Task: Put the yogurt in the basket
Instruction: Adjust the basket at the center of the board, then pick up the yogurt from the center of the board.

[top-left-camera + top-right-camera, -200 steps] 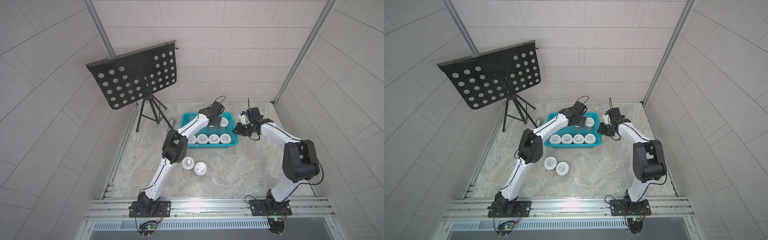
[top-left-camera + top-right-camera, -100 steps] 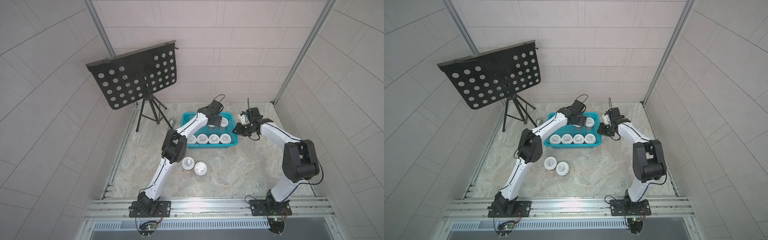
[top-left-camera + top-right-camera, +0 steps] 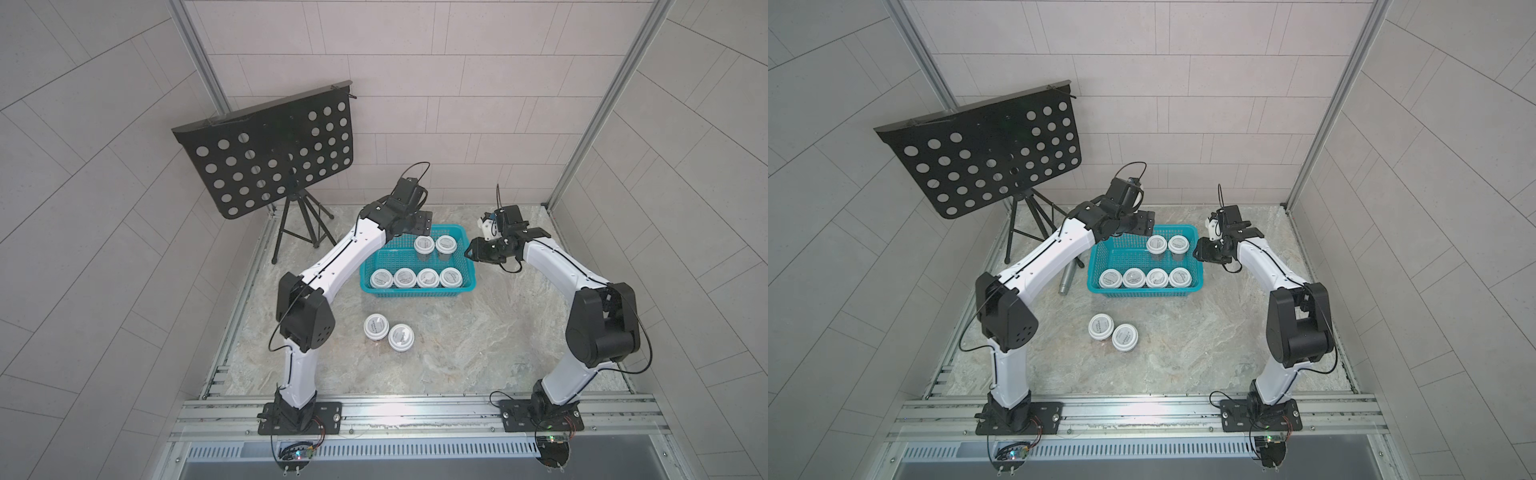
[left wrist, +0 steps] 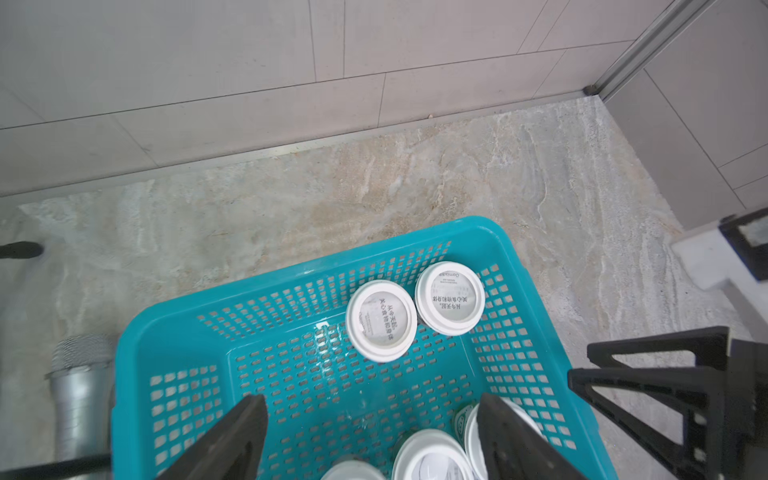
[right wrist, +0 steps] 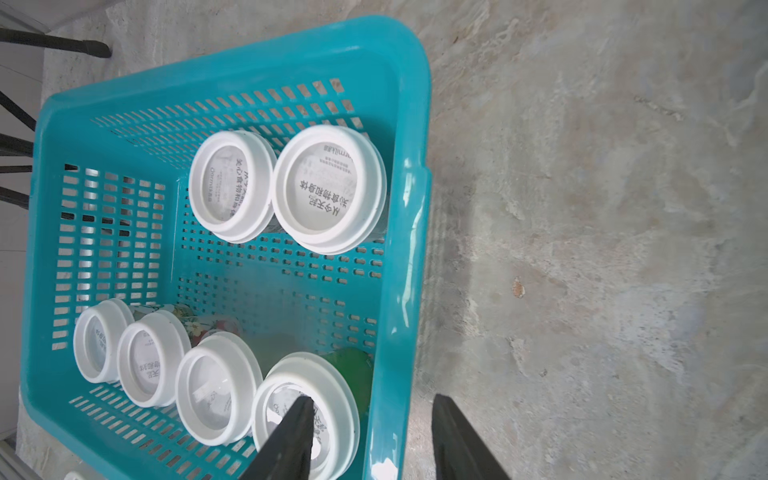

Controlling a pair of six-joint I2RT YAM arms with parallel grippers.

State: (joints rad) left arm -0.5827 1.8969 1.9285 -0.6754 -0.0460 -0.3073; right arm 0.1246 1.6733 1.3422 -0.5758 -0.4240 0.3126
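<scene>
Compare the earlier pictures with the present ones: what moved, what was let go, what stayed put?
The left end effector has drawn back toward the far rim of the basket, open, baring a yogurt cup left in the far row. The right end effector has barely moved; it stands open astride the side rim. The five other cups inside and the two cups outside stayed put.

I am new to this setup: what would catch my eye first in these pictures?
The teal basket at the back middle of the table stands out, holding six white-lidded yogurt cups: four along its near wall, two in its far right corner. Two loose cups stand on the table in front. A black perforated music stand rises at back left.
</scene>
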